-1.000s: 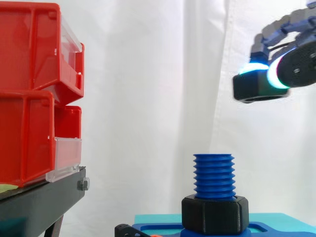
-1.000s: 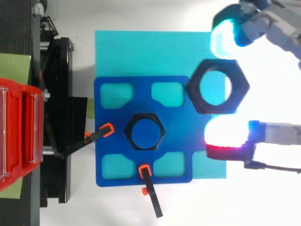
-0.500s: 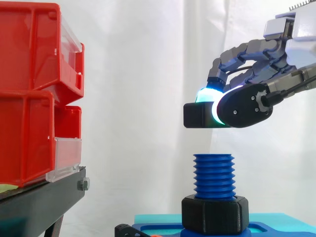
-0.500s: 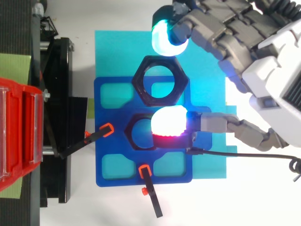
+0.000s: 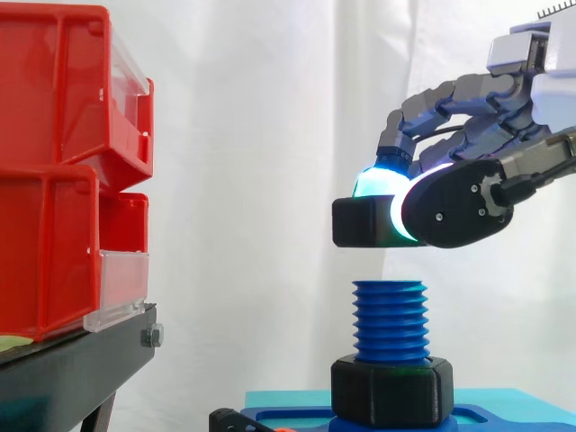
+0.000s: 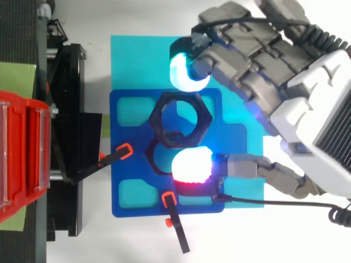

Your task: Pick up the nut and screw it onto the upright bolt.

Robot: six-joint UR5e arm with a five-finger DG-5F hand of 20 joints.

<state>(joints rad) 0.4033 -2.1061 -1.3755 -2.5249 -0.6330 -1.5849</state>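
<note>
A black hex nut (image 6: 180, 120) is pinched between a cyan-glowing fingertip (image 6: 184, 71) and a white-red glowing thumb pad (image 6: 191, 165) of my hand (image 6: 274, 82). In the side view the nut (image 5: 360, 222) hangs level a little above the top of the blue threaded bolt (image 5: 389, 319), which stands upright out of a black hex base (image 5: 391, 389) on a blue plate (image 6: 126, 159). From above, the nut overlaps the bolt's far half and sits well off its centre. The hand (image 5: 468, 171) reaches in from the right.
Red bins (image 5: 63, 171) are stacked on a black stand (image 5: 72, 369) at the left. Two black clamps with orange tips (image 6: 173, 211) hold the blue plate to a cyan mat (image 6: 142, 60).
The hand has carried the nut in from the right and lowered it; the nut now hangs just above the bolt top, partly over it.
</note>
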